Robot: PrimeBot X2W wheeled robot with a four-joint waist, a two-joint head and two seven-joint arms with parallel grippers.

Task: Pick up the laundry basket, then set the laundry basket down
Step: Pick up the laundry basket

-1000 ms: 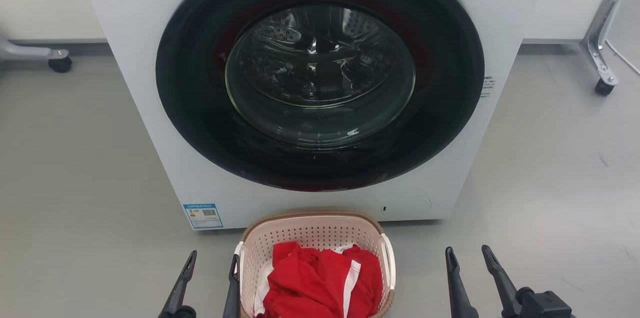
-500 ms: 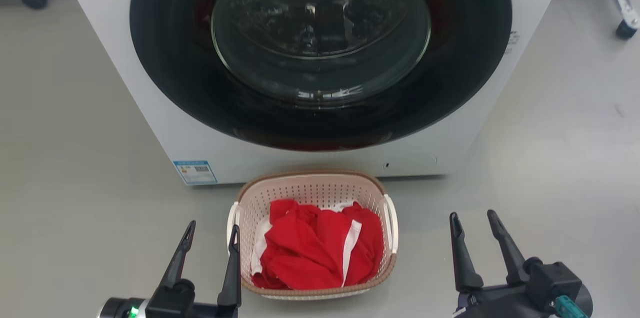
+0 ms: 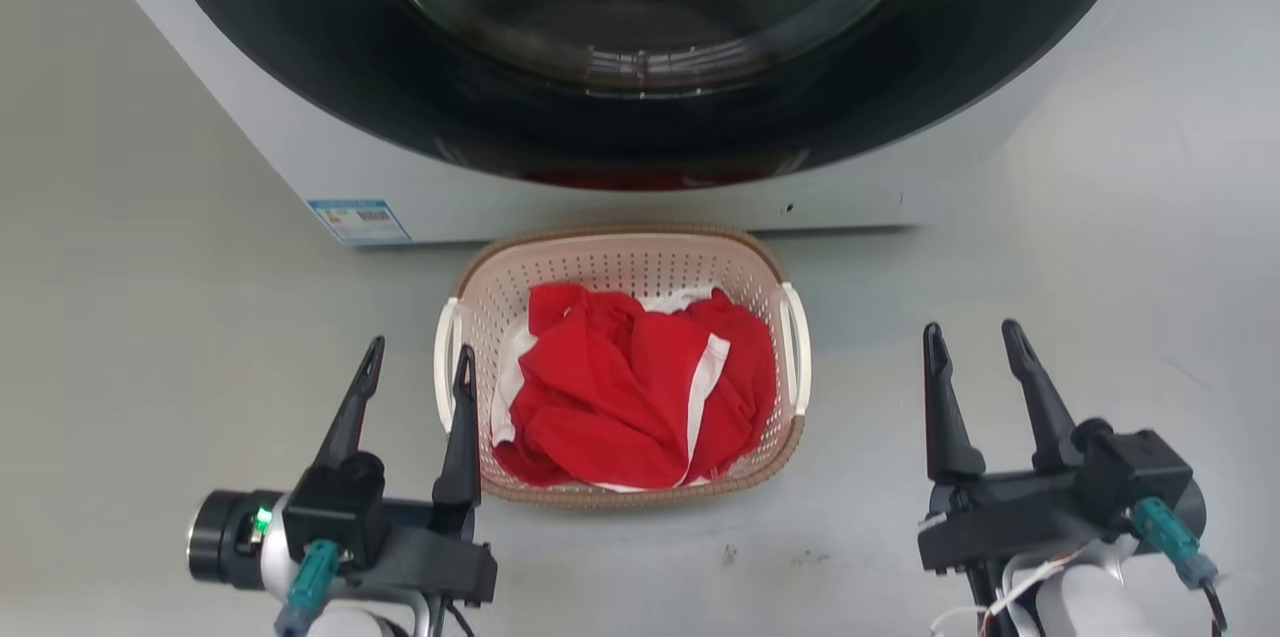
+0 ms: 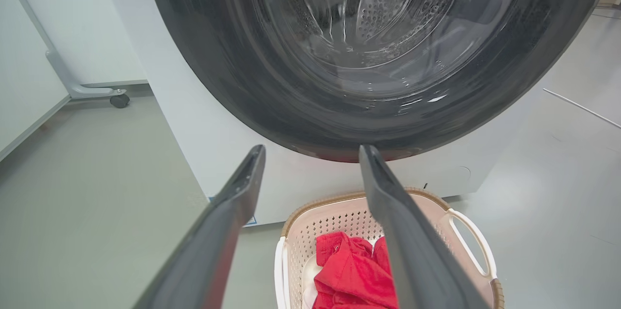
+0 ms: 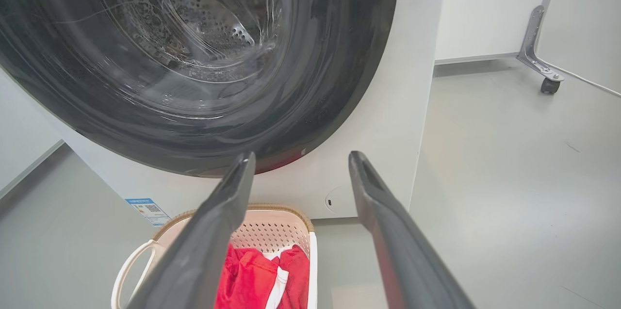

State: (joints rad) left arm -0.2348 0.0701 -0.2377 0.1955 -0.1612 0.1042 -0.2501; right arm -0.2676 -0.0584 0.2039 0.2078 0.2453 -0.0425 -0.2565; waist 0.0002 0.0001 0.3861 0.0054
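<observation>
The laundry basket (image 3: 620, 267), pale pink-beige with a brown woven rim and white side handles, sits on the grey floor just in front of the washing machine. Red and white clothing (image 3: 630, 387) fills it. My left gripper (image 3: 418, 359) is open beside the basket's left handle (image 3: 443, 357), its inner finger (image 3: 462, 417) close to the rim. My right gripper (image 3: 975, 342) is open and stands well to the right of the basket, apart from it. The basket (image 4: 339, 217) shows low in the left wrist view and again, as the basket (image 5: 271, 231), low in the right wrist view.
The white washing machine (image 3: 600, 202) with its big dark round door (image 3: 640, 37) stands right behind the basket. A blue label (image 3: 358, 219) marks its lower left corner. A castered metal frame leg (image 5: 541, 66) is off to the right, another caster (image 4: 119, 100) to the left.
The head camera has tilted down, so the basket and both grippers show higher and fuller in view. Both grippers stay open beside the basket.
</observation>
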